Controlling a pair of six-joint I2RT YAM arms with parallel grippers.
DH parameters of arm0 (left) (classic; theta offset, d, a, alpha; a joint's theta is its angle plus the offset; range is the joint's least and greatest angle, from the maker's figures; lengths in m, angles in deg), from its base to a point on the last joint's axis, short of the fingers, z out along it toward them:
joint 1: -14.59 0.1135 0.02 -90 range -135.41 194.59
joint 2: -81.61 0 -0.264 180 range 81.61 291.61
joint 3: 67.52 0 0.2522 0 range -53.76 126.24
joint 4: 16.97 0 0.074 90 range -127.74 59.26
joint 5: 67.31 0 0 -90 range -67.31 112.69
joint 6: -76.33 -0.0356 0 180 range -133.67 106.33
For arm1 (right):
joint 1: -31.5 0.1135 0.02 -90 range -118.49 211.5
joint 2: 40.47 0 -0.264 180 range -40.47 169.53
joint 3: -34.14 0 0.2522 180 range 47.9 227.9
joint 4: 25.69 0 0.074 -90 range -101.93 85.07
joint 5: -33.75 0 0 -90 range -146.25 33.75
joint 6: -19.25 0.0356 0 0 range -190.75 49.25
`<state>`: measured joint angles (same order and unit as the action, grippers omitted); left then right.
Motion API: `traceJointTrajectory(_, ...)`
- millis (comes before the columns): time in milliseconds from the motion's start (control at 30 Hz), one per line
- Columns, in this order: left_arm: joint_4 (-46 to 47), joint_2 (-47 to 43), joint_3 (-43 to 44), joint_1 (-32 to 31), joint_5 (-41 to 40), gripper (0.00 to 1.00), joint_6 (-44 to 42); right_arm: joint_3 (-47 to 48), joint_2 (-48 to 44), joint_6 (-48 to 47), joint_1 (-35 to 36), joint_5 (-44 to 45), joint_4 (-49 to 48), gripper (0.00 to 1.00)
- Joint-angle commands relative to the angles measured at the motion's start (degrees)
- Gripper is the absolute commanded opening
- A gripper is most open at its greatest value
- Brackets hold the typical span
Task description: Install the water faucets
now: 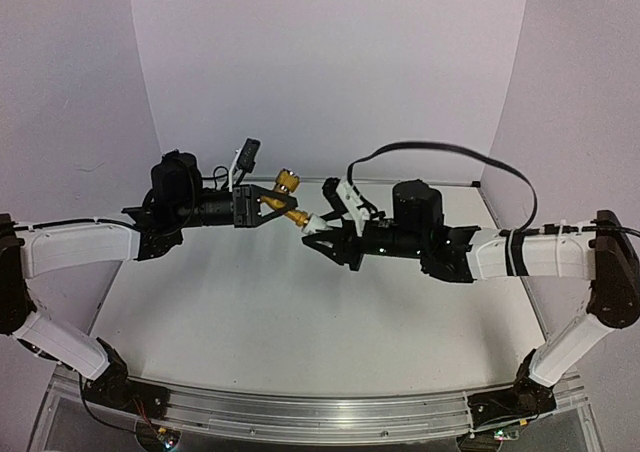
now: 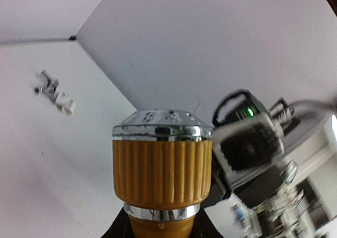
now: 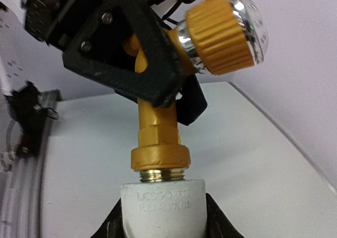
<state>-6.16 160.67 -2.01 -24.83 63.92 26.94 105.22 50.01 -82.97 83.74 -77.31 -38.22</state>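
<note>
The white table spread under two arms that reached in from either side and met in mid-air above its far half. The left arm came in from the left and the right arm from the right, their tips almost touching.

The left end effector was clamped on the brass-gold faucet, its black jaws pinching the body just below the ribbed gold handle with its shiny cap. The faucet was held clear of the table with its threaded end pointing at the other arm.

The right end effector gripped a white pipe fitting, one dark finger pressed to each side. The faucet's brass thread sat in the mouth of that fitting, with a few turns showing.

Well apart, a small silver faucet lay on the table with a white piece at one end, too blurred to tell more.
</note>
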Motion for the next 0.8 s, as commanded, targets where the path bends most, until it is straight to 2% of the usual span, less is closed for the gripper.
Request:
traceJointTrajectory(0, 4.4, -3.3, 1.1, -5.5, 27.5, 0.00, -39.3, 4.4, -2.6, 36.4, -8.0, -28.1, -6.6, 0.00)
traceJointTrajectory(67, 4.0, -2.4, 2.5, -4.3, 36.9, 0.00, -46.2, 5.8, -1.8, 47.5, -9.4, -36.0, -10.2, 0.00)
traceJointTrajectory(200, 3.9, 3.2, 11.1, 0.2, 45.2, 0.00, -42.9, 6.7, -2.1, 59.7, -9.9, -41.1, -14.0, 0.00)
traceJointTrajectory(267, 3.9, 4.3, 12.2, 1.4, 44.2, 0.08, -42.4, 6.4, -3.1, 61.4, -10.3, -40.9, -14.2, 0.00)
traceJointTrajectory(300, 3.9, 4.2, 12.0, 1.6, 43.2, 0.19, -42.2, 5.8, -3.6, 61.0, -10.6, -40.2, -14.2, 0.00)
traceJointTrajectory(433, 3.9, 1.5, 9.4, 1.8, 32.5, 0.60, -36.7, 2.1, -6.4, 53.7, -11.8, -35.5, -13.9, 0.00)
traceJointTrajectory(500, 3.8, -1.1, 7.3, 2.2, 25.9, 0.69, -31.8, 1.4, -7.5, 45.2, -12.3, -31.7, -10.2, 0.00)
traceJointTrajectory(667, 2.6, -8.7, 1.5, 3.5, 11.5, 0.90, -16.2, 4.0, -8.7, 19.4, -12.3, -18.8, 6.1, 0.00)
traceJointTrajectory(700, 0.9, -9.9, 1.0, 3.6, 9.3, 0.96, -13.1, 3.4, -9.2, 16.0, -12.2, -16.4, 6.4, 0.00)
traceJointTrajectory(767, -3.9, -12.1, 0.8, 3.8, 3.7, 1.00, -6.6, 1.3, -10.4, 7.6, -12.2, -13.9, 5.7, 0.00)
